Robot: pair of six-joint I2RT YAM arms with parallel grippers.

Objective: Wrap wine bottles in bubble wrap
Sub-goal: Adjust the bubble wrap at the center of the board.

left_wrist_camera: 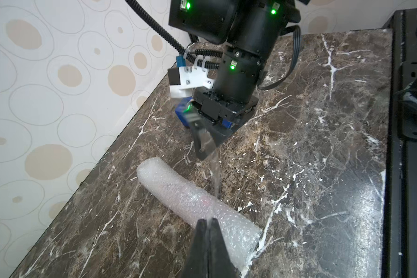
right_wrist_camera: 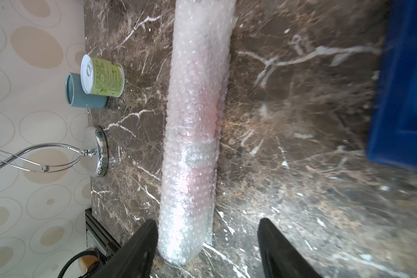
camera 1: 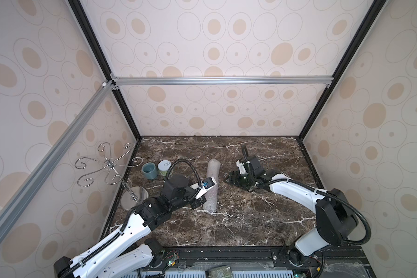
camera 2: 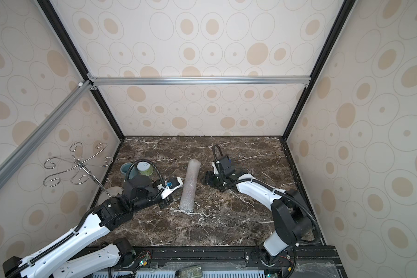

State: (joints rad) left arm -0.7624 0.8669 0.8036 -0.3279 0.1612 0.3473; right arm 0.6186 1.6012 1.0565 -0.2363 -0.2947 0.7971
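Marble counter [camera 1: 250,216] carries the bottle [right_wrist_camera: 202,79] lying rolled in bubble wrap [camera 2: 190,185] between the arms, left fingers [left_wrist_camera: 200,245] pinched shut beside its near end, right fingers [right_wrist_camera: 140,248] spread wide and empty, so sealing seems underway and the tape [left_wrist_camera: 216,173] next wants pressing down.

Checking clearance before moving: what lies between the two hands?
The clear, whitish rolled bubble wrap lies between the left hand and right hand, in both top views.

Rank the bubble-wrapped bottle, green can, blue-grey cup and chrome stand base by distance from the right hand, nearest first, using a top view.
From the right hand:
1. bubble-wrapped bottle, beside it, mid-table.
2. green can, past the bottle, leftward.
3. blue-grey cup, left of the can.
4. chrome stand base, by the left wall.
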